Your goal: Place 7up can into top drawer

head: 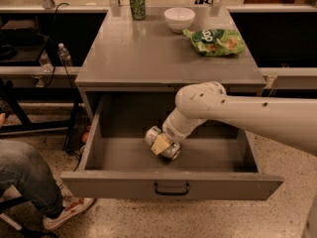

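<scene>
The top drawer is pulled wide open below the grey cabinet top, its dark bar handle at the centre of the front panel. My gripper reaches down into the drawer near its middle, low over the floor. It is shut on the 7up can, a silvery can lying on its side between the fingers, one shiny end pointing left. The white arm comes in from the right and hides part of the drawer's back right.
On the cabinet top stand a darker green can at the back left, a white bowl and a green chip bag. A person's leg and shoe are at the lower left. A water bottle is left.
</scene>
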Available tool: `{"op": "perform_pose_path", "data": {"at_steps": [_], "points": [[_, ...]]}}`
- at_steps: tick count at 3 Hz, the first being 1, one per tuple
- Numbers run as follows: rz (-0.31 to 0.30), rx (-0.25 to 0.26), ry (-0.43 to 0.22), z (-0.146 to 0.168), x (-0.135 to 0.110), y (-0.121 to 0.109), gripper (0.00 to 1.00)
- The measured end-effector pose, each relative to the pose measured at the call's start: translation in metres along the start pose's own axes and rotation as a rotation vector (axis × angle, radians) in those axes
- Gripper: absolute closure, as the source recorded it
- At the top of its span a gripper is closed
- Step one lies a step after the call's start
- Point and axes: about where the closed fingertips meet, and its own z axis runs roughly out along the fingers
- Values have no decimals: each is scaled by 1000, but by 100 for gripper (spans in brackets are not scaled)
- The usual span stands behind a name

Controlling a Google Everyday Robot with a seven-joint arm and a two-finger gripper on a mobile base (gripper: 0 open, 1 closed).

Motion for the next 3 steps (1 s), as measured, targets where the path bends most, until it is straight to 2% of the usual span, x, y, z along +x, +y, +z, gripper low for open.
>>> {"op": "perform_pose_path", "data": {"at_steps": [1, 3], "points": [[6, -31, -21, 18, -6, 0, 81], [9, -57, -77, 23, -15, -1, 36]]}}
